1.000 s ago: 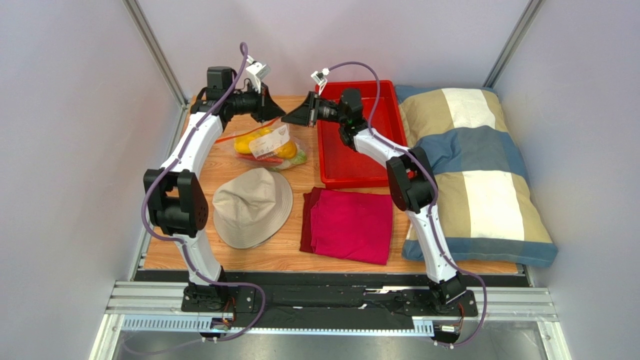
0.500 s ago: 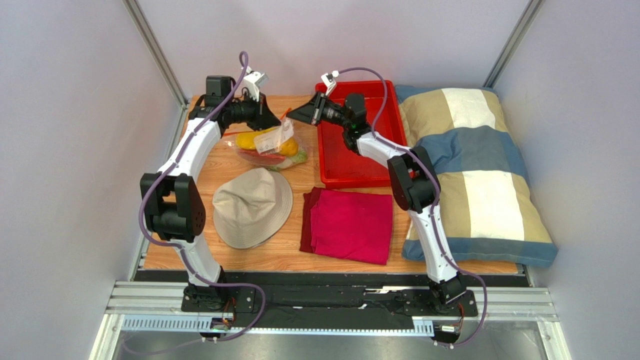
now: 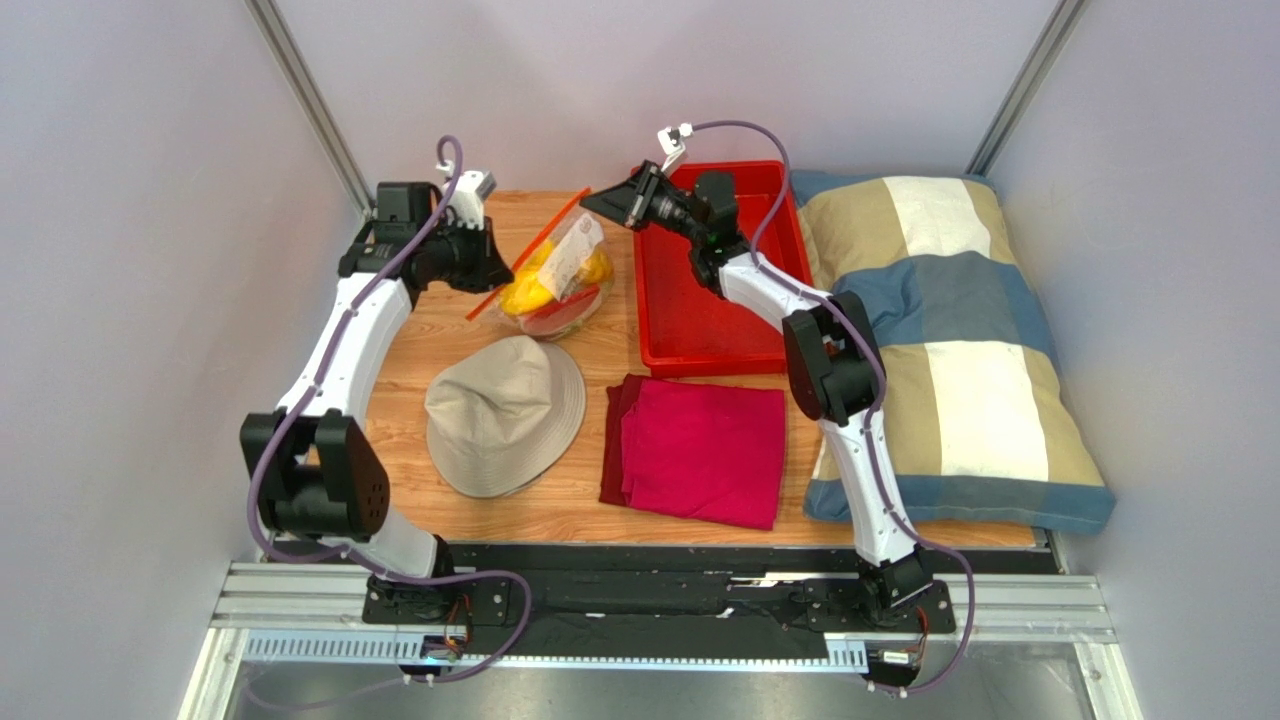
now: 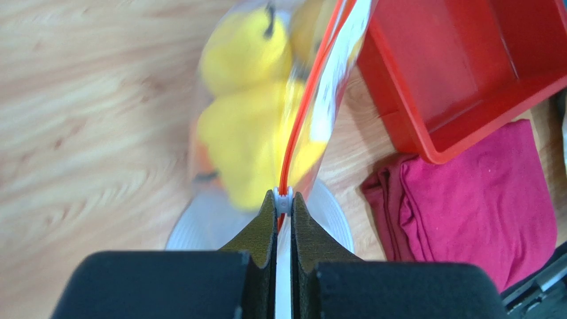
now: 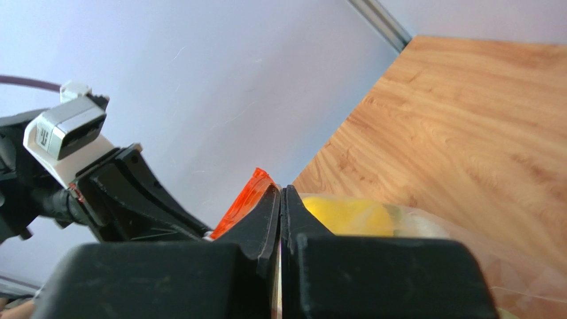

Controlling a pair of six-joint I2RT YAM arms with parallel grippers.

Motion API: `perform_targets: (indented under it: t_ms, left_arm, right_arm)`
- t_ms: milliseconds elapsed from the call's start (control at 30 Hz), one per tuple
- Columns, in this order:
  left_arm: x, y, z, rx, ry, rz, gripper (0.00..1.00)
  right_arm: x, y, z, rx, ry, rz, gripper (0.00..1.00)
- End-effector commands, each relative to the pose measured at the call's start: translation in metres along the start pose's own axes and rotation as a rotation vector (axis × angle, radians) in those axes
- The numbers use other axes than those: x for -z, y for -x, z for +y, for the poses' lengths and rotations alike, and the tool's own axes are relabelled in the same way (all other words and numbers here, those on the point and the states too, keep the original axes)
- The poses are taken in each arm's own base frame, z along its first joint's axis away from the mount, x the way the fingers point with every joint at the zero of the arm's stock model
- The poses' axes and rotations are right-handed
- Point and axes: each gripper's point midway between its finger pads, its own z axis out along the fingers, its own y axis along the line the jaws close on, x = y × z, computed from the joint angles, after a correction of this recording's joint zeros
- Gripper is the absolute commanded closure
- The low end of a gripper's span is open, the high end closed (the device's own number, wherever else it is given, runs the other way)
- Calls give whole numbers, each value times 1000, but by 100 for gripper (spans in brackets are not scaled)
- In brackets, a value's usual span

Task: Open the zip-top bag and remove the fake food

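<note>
**Zip-top bag held by both tools.** Both tools are pinched shut on the orange-red zip strip (image 3: 528, 254) of the zip-top bag (image 3: 568, 285). The left tool (image 4: 284, 199) grips the small white slider part-way along the strip, whose near-left end sticks out past the fingertips, and the right tool (image 5: 281, 194) grips the far-right end, so the strip runs straight between them. The bag, with the yellow fake food (image 4: 243, 126) inside, hangs under the strip over the far part of the desk (image 3: 556, 510), just left of the red tray (image 3: 706, 330) and beyond the hat (image 3: 504, 413); whether its bottom rests on the desk cannot be told.
</note>
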Motion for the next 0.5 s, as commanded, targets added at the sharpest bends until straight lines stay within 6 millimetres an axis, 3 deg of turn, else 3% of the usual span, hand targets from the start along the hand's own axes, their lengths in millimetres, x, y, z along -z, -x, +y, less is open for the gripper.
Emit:
perform_targets:
  t_ms: [0,33,100,133,167,267,467]
  left_arm:
    - [36,-25,12,126,146,51,100]
    - [36,-27,10,129,136,53,100]
    - [36,-22,-3,136,66,34,100]
    - [34,-15,-10,152,29,8,100]
    - [33,-11,-26,163,-68,-7,100]
    - [24,3,-45,194,-185,-53,100]
    - [3,12,-75,260,-315,-54,100]
  right_arm:
    - [-6,48,-21,111,-59,-148,100]
    - [-10,56,-14,130,-43,-158,100]
    - [-15,57,-21,129,-55,-158,100]
    - [-18,47,-38,108,-74,-141,100]
    - [-24,58,-24,125,-46,-153,100]
    - [-29,52,-27,81,-61,-139,100]
    - [-18,42,-30,20,-201,-82,100]
